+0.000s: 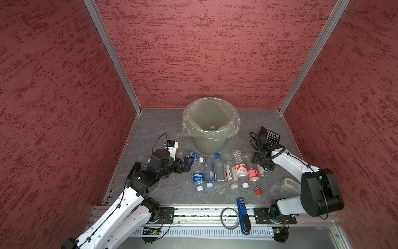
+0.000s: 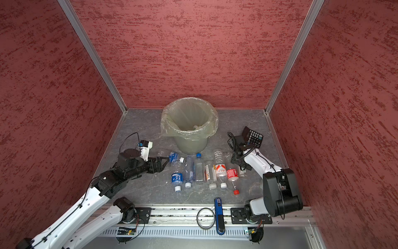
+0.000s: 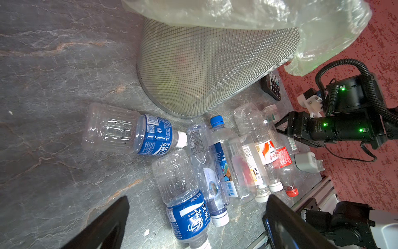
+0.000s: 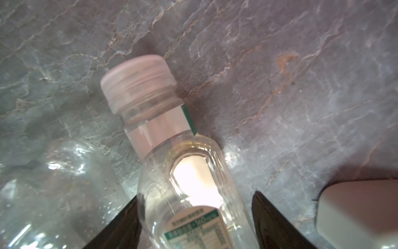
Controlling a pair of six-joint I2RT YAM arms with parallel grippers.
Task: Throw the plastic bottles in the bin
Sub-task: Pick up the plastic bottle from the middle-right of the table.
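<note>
A bag-lined bin [image 1: 209,146] was seen rearmost, with plastic bottles [image 1: 219,172] laid in a row before it. The left gripper [image 3: 197,197] was spread wide, empty. The right gripper [image 4: 196,194] was set astride a white-capped bottle [image 4: 150,125]; clamping could not be told.

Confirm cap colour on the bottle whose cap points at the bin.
Blue; the cap shows best in the left wrist view, near the bin.
</note>
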